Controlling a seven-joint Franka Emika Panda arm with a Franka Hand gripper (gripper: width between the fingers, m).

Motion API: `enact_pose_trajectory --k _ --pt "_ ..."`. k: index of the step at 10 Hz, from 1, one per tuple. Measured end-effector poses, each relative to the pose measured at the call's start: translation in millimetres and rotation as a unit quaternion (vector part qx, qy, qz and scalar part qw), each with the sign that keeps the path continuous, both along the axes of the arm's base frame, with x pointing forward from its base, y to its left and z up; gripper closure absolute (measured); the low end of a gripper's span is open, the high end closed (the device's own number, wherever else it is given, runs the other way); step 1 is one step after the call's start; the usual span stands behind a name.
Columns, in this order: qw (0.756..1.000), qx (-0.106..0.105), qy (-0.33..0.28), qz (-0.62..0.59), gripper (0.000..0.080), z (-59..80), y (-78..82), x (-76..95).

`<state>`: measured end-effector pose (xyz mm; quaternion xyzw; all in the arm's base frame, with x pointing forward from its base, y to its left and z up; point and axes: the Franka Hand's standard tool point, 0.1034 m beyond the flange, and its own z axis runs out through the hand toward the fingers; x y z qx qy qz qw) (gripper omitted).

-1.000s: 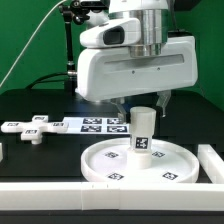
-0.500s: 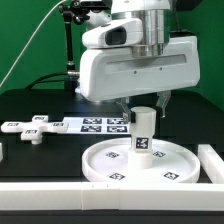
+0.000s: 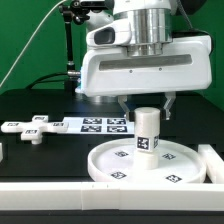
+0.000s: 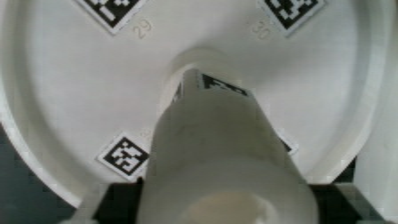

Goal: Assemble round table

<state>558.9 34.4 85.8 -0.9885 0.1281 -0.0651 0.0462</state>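
Where the long white bar (image 3: 50, 205) edges the near side, the rimmed round disc (image 3: 105, 166) lies just behind it, right of centre. The short cylinder leg (image 3: 148, 140) stands upright at its middle, the gripper (image 3: 147, 108) clamped on its top. Farther left lies the cross-shaped piece (image 3: 30, 128), beside the marker board (image 3: 95, 124).

White tagged leg (image 3: 148, 131) upright on rimmed round disc (image 3: 112, 160), cross-shaped piece (image 3: 30, 128) flat well apart.
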Motion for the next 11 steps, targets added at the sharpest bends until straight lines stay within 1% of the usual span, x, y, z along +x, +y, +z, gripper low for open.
enact_pose_trajectory --k 1,2,5,6,7,8,9,10,11 --pt "0.998 0.009 0.005 -0.067 0.0392 -0.1 -0.9 -0.3" --pt "0.99 0.019 0.009 -0.136 0.0392 0.0 -0.7 -0.1" --pt "0.976 0.039 0.016 -0.212 0.039 0.0 -1.4 0.0" --pt "0.968 0.047 0.019 -0.246 0.039 -0.2 -1.6 -0.2" --pt "0.964 0.05 0.02 -0.259 0.039 -0.3 -1.9 -0.2" --pt "0.948 0.062 0.026 -0.31 0.039 -0.5 -1.6 -0.6" --pt "0.917 0.08 0.036 -0.389 0.039 -1.2 -0.5 -1.2" --pt "0.901 0.085 0.041 -0.423 0.039 -1.5 1.1 -1.4" --pt "0.872 0.098 0.049 -0.476 0.039 -1.9 1.0 -1.0"
